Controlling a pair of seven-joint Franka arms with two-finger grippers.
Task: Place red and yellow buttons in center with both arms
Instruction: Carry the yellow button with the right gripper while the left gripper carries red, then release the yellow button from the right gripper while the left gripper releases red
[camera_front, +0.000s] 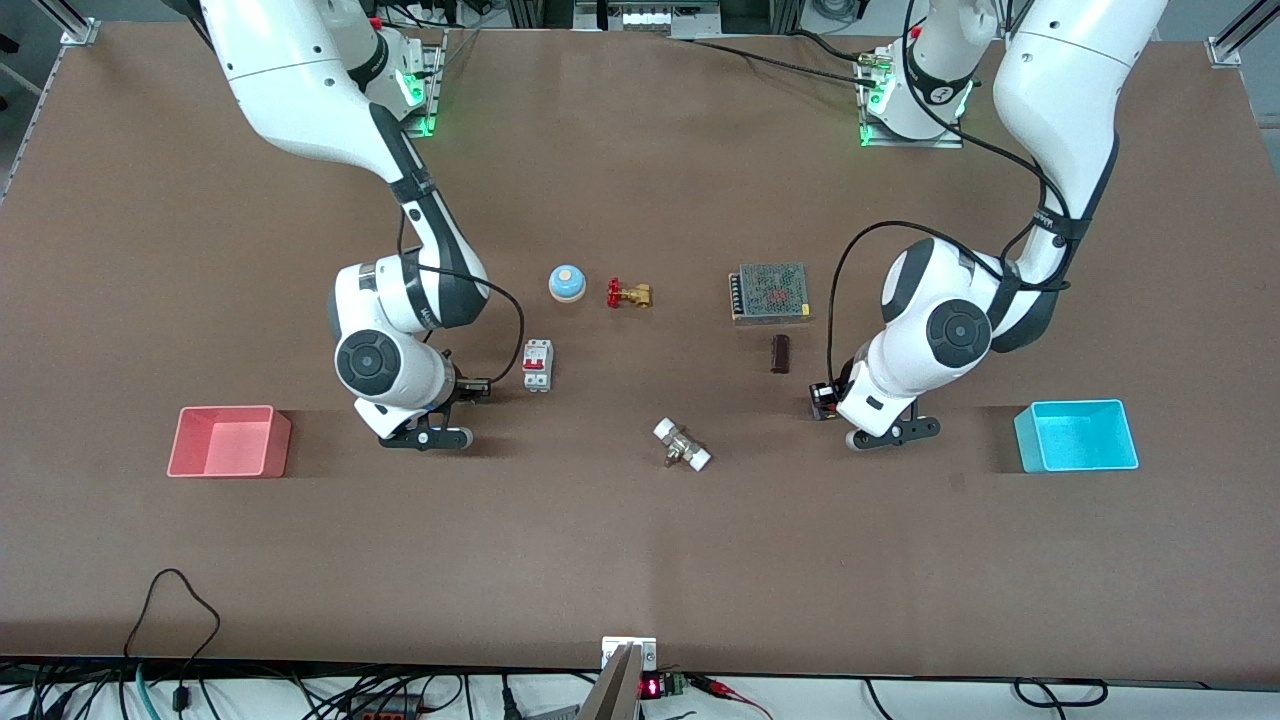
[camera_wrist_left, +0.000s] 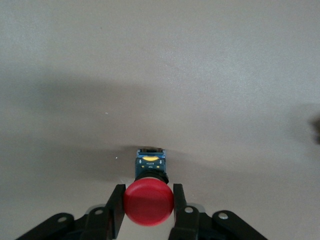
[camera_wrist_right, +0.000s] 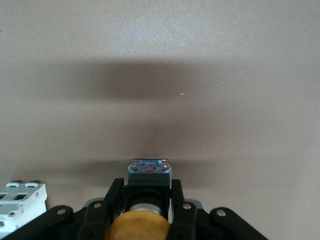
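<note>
Toward the right arm's end of the flat brown counter (camera_front: 640, 560), between the pink plastic tray (camera_front: 228, 441) and the white circuit breaker with a red switch (camera_front: 537, 365), the right tool (camera_wrist_right: 146, 207) sat closed on the orange-yellow round-capped push button with a black body (camera_wrist_right: 140, 226). Its two black fingers (camera_wrist_right: 113, 202) pinched the body just below the cap, and the button hung a little above the counter, its contact end pointing down at its own shadow.

Toward the left arm's end, between a small dark cylinder (camera_front: 780, 354) and the cyan plastic tray (camera_front: 1076, 435), the left tool (camera_wrist_left: 148, 202) likewise gripped the red round-capped push button with a blue-and-black body (camera_wrist_left: 148, 202), fingers (camera_wrist_left: 116, 205) clamped on the sides of the mushroom cap.

Both buttons looked small, light and rigid. The smooth domed caps would likely slip, so the squarer body beneath seemed the surer place to hold. Neither had reached the bare centre yet.
</note>
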